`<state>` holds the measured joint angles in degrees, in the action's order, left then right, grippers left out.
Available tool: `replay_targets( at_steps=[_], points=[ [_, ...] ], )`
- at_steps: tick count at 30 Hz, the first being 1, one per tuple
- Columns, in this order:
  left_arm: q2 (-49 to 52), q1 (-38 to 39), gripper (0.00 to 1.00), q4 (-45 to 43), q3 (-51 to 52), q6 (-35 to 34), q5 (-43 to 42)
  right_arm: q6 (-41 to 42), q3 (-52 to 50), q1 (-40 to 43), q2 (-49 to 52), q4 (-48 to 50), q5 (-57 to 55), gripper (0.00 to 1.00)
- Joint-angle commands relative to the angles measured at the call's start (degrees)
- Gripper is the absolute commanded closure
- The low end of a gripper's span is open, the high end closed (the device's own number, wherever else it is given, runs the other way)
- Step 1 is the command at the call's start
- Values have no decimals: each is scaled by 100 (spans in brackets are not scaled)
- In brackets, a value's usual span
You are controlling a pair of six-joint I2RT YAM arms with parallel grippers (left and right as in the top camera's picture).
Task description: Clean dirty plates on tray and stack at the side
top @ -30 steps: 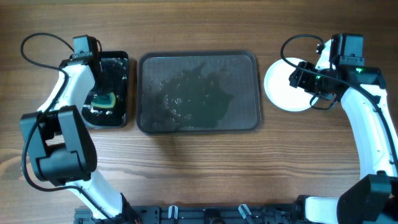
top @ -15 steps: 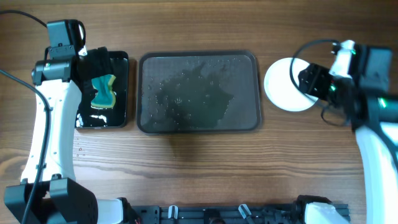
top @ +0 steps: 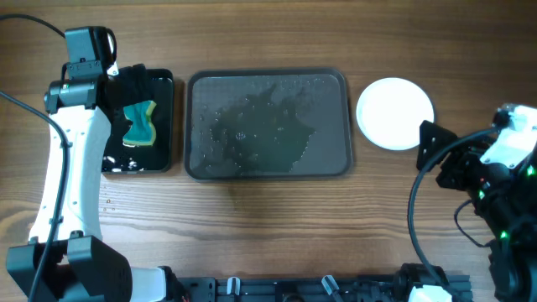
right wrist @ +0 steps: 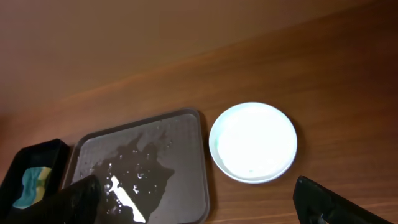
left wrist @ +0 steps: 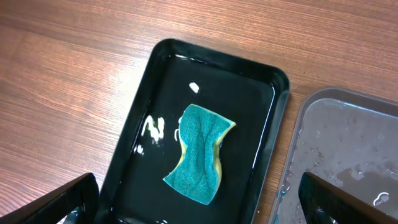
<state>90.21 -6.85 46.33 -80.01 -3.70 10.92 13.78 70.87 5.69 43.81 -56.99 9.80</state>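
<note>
Your left arm (top: 63,168) reaches up the counter's (top: 268,235) left side, with the left tool (left wrist: 199,205) wide open and empty above the sponge (left wrist: 200,160). Your right tool (right wrist: 202,208), also spread wide and empty, hangs well apart from the white plate (top: 395,113), which lies beside the tray (top: 268,175).

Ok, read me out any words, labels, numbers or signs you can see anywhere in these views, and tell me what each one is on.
None: no view shows any readable text.
The white plate, the sponge, the black tray and the grey tray are all unmarked.
The left arm and right arm show no label that can be read.
</note>
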Motion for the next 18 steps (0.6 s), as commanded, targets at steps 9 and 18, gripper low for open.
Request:
replay_targets(
  at_steps=[9, 18],
  points=[
    [28, -2, 0, 2, -26, -13, 52, -372, 52, -17, 28, 195, 70, 0],
    [28, -2, 0, 2, -26, -13, 52, -925, -2083, -20, -951, 2763, 136, 0]
  ],
)
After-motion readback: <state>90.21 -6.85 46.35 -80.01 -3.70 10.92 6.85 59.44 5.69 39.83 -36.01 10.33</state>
